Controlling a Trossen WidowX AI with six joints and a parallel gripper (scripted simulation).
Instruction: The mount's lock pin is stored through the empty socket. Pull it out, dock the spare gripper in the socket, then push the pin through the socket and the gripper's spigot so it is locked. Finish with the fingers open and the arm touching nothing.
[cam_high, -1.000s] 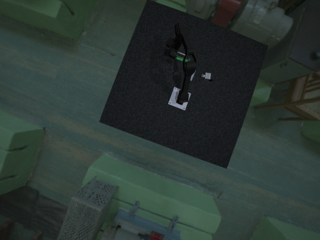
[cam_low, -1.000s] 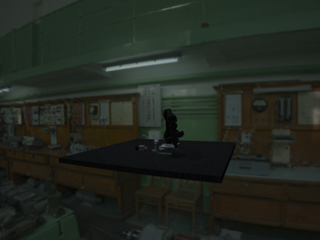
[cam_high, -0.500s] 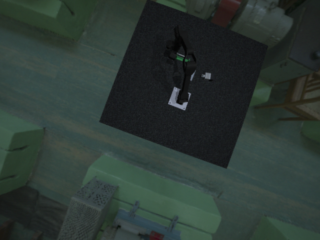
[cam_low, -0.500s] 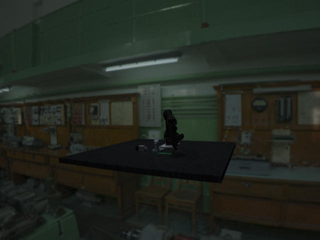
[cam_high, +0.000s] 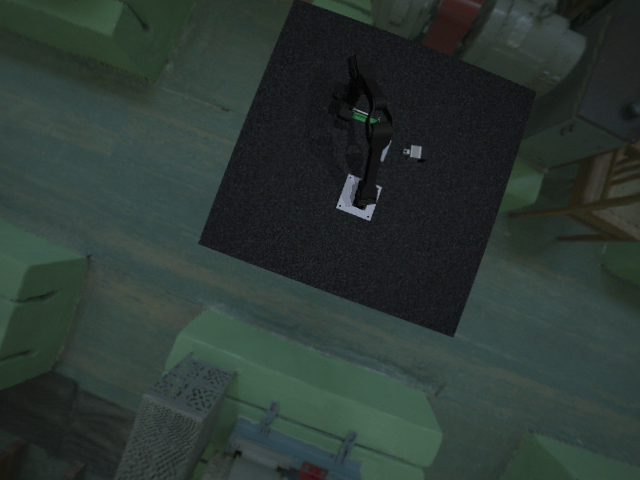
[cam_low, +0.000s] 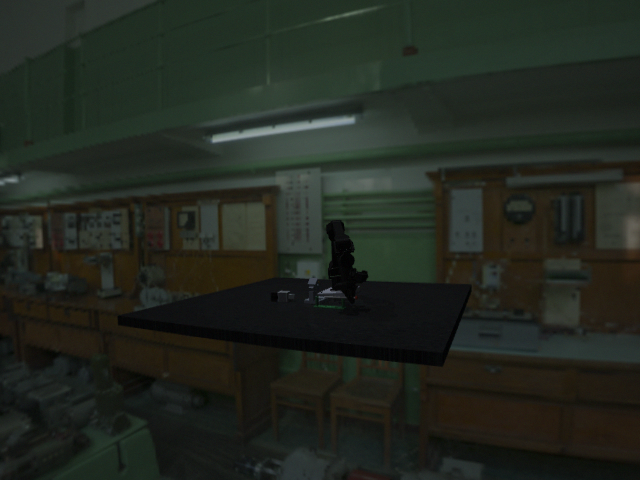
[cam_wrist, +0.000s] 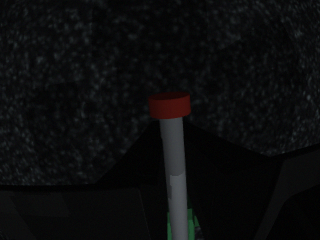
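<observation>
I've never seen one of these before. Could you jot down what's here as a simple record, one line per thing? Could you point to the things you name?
arm: black, on a pale square plate (cam_high: 344, 202) with small dark dots at its corners
hand: closed on the pin, the hand (cam_high: 338, 105) (cam_wrist: 166, 128) away from the arm's foot
pin: grey shaft, red cap (cam_wrist: 170, 106)
small pale block: lying on the dark mat (cam_high: 416, 151) (cam_low: 283, 296), away from the hand
green item: close to the hand (cam_high: 364, 116) (cam_low: 329, 306), partly hidden in the top view
lighting: dim
pin tip: out of sight
</observation>
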